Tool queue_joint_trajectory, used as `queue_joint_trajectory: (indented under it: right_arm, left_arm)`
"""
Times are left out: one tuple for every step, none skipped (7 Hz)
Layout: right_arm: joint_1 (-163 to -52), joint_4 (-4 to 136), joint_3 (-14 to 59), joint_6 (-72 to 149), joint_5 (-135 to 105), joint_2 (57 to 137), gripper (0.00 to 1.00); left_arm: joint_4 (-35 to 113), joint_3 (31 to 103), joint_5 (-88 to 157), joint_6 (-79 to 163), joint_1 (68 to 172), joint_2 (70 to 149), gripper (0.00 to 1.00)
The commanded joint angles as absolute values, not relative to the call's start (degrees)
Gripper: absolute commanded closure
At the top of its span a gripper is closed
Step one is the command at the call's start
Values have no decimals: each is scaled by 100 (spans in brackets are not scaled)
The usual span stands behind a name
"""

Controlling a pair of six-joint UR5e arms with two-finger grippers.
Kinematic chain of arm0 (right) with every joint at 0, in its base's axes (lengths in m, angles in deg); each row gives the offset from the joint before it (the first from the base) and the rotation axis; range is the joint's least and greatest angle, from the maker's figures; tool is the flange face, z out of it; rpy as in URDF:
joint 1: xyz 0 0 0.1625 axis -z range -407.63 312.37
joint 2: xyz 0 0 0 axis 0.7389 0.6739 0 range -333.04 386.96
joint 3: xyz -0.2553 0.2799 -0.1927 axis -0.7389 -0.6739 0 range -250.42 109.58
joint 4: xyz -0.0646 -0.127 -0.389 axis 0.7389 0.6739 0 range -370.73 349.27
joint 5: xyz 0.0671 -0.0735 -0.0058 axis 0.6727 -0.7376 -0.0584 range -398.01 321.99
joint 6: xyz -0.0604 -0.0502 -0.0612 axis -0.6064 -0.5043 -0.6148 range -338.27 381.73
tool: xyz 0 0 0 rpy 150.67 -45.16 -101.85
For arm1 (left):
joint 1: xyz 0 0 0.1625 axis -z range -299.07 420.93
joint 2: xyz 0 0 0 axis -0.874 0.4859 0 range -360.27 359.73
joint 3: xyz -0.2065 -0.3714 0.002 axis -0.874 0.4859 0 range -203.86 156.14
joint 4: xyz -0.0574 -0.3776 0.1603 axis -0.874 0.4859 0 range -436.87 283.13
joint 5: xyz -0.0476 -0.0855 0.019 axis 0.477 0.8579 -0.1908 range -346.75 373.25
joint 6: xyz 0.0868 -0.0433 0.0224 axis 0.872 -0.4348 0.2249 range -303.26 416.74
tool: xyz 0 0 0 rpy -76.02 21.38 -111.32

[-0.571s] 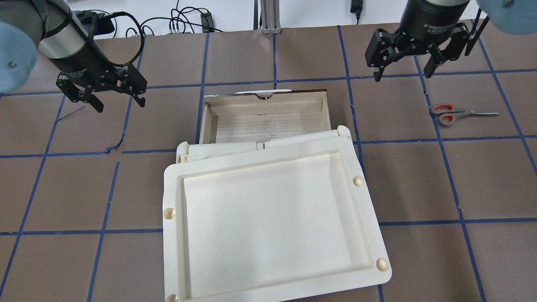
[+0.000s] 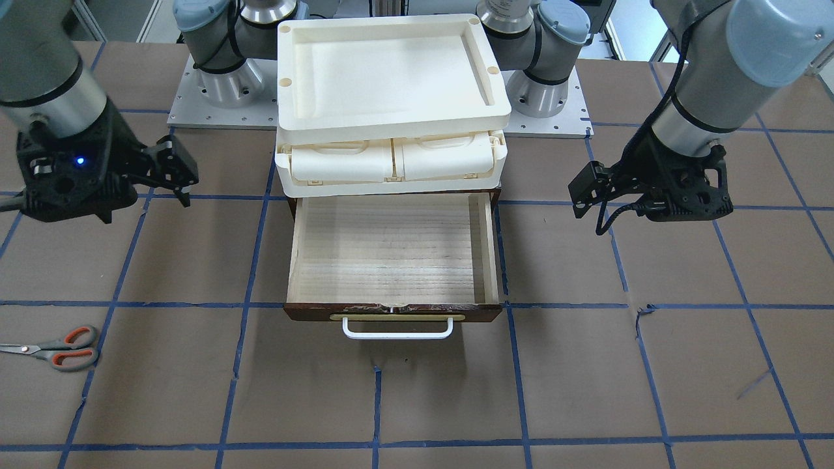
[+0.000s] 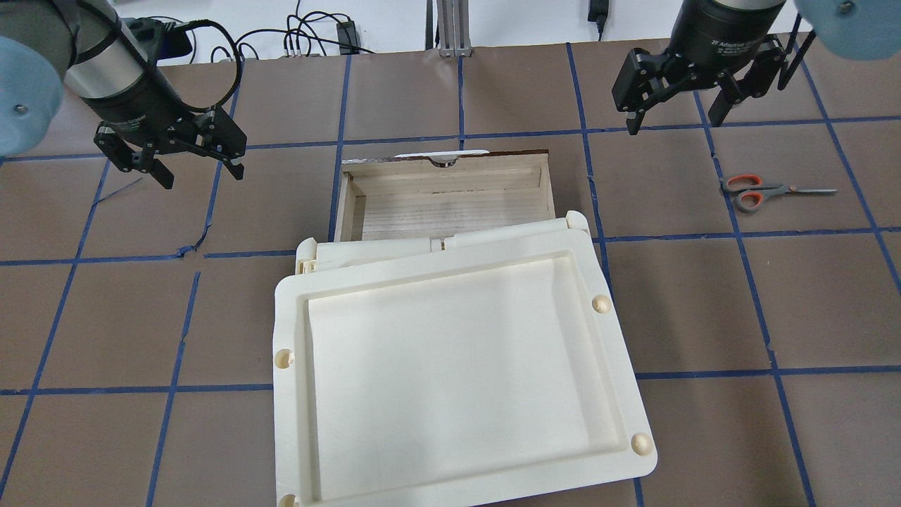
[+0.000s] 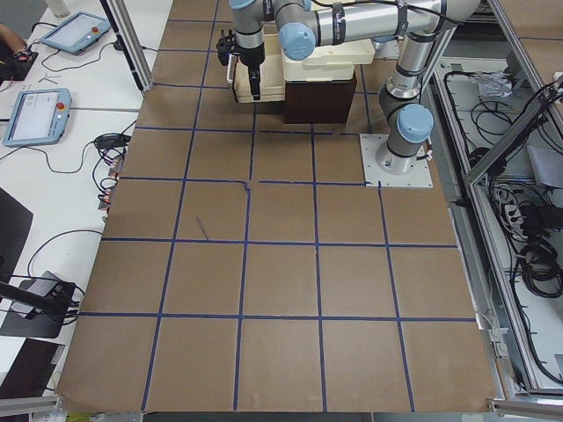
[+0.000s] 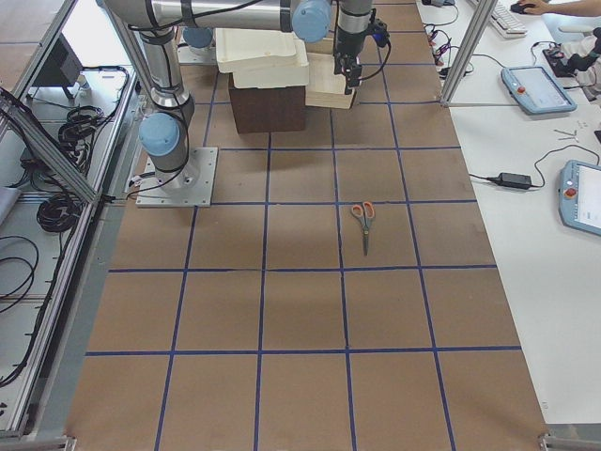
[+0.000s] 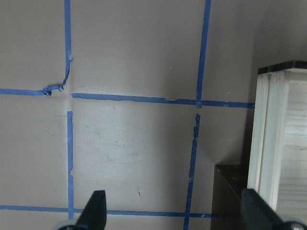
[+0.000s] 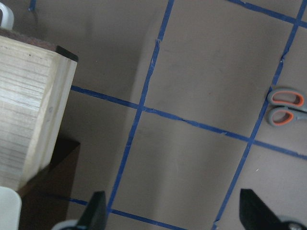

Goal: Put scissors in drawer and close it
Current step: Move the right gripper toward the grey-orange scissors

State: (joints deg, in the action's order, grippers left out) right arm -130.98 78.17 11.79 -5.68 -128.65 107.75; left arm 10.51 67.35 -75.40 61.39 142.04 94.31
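A pair of scissors with grey handles lined in orange and dark metal blades (image 3: pixel 764 191) lies flat on the brown, blue-taped bench (image 3: pixel 704 303). It is on the robot's right side, well apart from the drawer. The blades are together and point away from the drawer, with the handle loops on the nearer end.

The wide, shallow drawer of pale wood (image 3: pixel 450 211) stands pulled out from beneath a cream plastic box with a tray-shaped top (image 3: pixel 457 366). Its dark brown front faces away from the robot. In the front-facing view that front carries a narrow brass plate (image 2: pixel 397 317) and a white wire handle (image 2: pixel 397 333).

The right arm's fingers (image 3: pixel 633 113) are spread wide and hold nothing. They hang above the bench between the drawer's right side and the scissors. In the right wrist view the orange-lined loops (image 7: pixel 287 108) sit at the frame's right edge, outside the span of the two fingertips, and a drawer corner shows at the left.

The left arm's fingers (image 3: pixel 159 172) are likewise spread apart and hold nothing. They hang over bare bench off the drawer's left side, and the left wrist view shows the drawer's wooden wall along its right edge.
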Motion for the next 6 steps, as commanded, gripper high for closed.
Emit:
queue_joint_trajectory:
  right_arm:
    - [-12238, 8571, 1306, -3343, -12871, 10187, 4]
    - [-11860, 9004, 1455, -4452, -12845, 9836, 5]
    - [-11447, 9469, 1553, -5533, -12784, 9554, 5]
    - [-11226, 9918, 1562, -6649, -12705, 9221, 6]
    - [-11084, 10410, 1571, -7487, -12705, 8947, 6]
    - [-11031, 10832, 1641, -8261, -12713, 8718, 6]
  left_arm:
    - [1058, 6737, -7543, 6139, 14205, 9430, 0]
    - [1058, 6737, -7543, 6139, 14205, 9430, 0]
    - [1058, 6737, -7543, 6139, 14205, 9430, 0]
    - [1058, 6737, -7543, 6139, 14196, 9430, 0]
    - [1058, 6737, -7543, 6139, 14205, 9430, 0]
    - [1058, 6737, -7543, 6139, 14205, 9430, 0]
